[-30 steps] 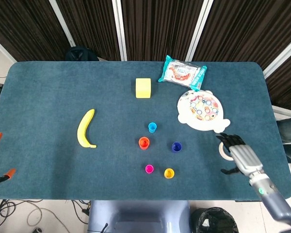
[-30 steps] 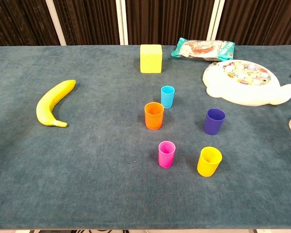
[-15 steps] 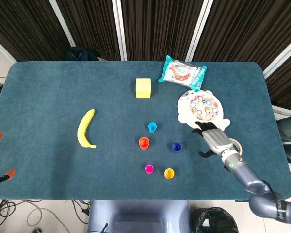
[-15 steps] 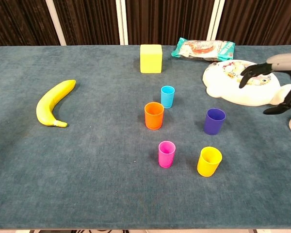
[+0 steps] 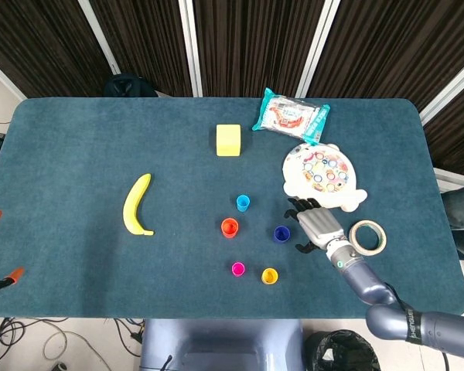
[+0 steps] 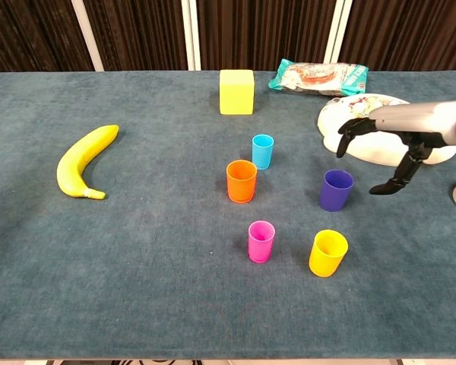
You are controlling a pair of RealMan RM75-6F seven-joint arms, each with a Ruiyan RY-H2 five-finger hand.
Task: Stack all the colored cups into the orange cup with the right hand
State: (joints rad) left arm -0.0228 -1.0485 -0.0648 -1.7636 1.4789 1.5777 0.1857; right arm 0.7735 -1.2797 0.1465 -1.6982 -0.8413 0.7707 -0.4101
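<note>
The right hand (image 6: 391,141) hangs above the desk (image 5: 77,139) just right of the purple cup (image 6: 336,190), its fingers spread and curled downward with nothing between them; it touches no cup. In the head view the right hand (image 5: 315,225) sits between the purple cup (image 5: 281,233) and the roll of tape (image 5: 367,237), with the white toy plate (image 5: 321,174) just behind it.

There is open felt between the hand and the cups. The orange cup (image 6: 242,181) stands upright near the middle of the desk, with the blue cup (image 6: 263,150) just behind it, the pink cup (image 6: 261,241) in front of it, and the yellow cup (image 6: 327,253) in front of the purple one. All five stand apart, none nested. The near edge of the desk lies not far in front of the pink and yellow cups.

A banana (image 6: 83,161) lies well off to the left, a yellow block (image 6: 236,91) behind the cups, and a snack packet (image 6: 318,76) near the far edge. Dark slatted panels back the desk. The left hand shows at the left edge of the head view.
</note>
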